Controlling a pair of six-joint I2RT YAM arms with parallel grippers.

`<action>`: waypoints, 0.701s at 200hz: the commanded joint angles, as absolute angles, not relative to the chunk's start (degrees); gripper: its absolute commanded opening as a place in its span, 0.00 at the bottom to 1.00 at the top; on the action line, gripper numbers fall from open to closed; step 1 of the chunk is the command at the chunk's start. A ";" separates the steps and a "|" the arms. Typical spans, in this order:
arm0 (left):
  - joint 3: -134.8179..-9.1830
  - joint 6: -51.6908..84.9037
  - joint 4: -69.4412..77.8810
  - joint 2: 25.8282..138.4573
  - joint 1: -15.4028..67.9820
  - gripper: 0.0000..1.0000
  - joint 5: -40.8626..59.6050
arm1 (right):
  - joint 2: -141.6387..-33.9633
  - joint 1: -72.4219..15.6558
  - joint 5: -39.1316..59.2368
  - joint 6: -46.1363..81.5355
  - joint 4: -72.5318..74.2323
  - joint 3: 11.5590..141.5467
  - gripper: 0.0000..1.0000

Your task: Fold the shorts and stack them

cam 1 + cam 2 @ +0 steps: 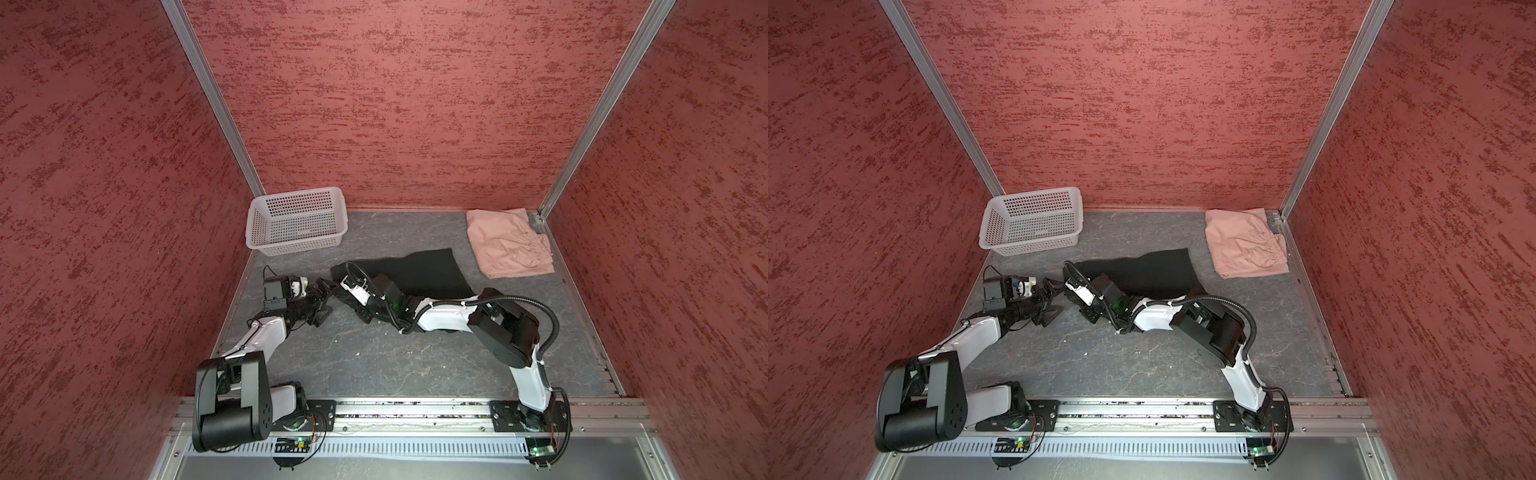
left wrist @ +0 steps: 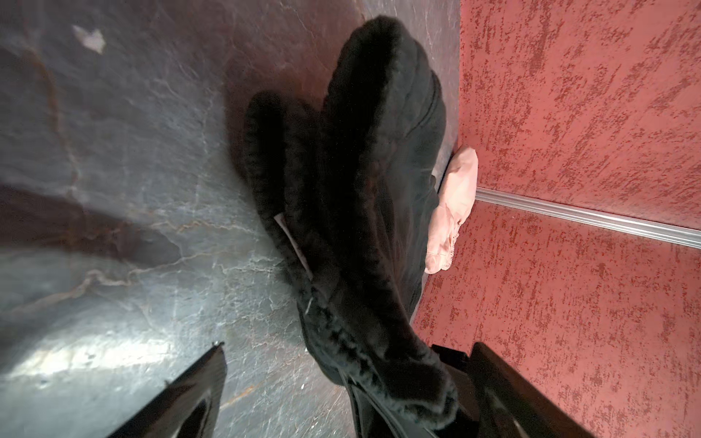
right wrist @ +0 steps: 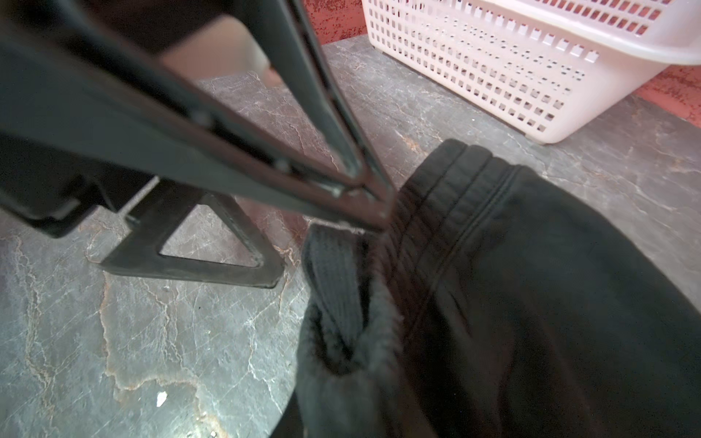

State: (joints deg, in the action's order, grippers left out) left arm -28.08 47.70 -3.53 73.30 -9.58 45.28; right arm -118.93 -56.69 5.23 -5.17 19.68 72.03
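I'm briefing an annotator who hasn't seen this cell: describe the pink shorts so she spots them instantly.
Follow the red back wall to the far right corner of the grey table. The pink shorts lie there, pale with a gathered waistband, unlike the black shorts mid-table.

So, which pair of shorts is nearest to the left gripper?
The black shorts in the middle of the table: their waistband end lies between the open fingers of the left gripper. The pink shorts lie apart, in the far right corner.
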 commanded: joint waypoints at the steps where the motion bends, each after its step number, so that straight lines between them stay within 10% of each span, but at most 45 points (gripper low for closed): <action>1: -29.16 45.29 -1.71 75.58 -8.94 0.99 42.96 | -118.70 -56.78 7.19 -6.63 23.82 72.67 0.00; 140: -31.47 48.21 3.36 78.57 -6.31 0.99 41.69 | -119.60 -56.95 7.22 -8.04 23.14 73.10 0.00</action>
State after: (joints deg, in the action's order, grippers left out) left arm -29.47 49.19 4.32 78.26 -7.03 42.04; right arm -119.07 -56.69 5.65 -6.81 19.79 72.05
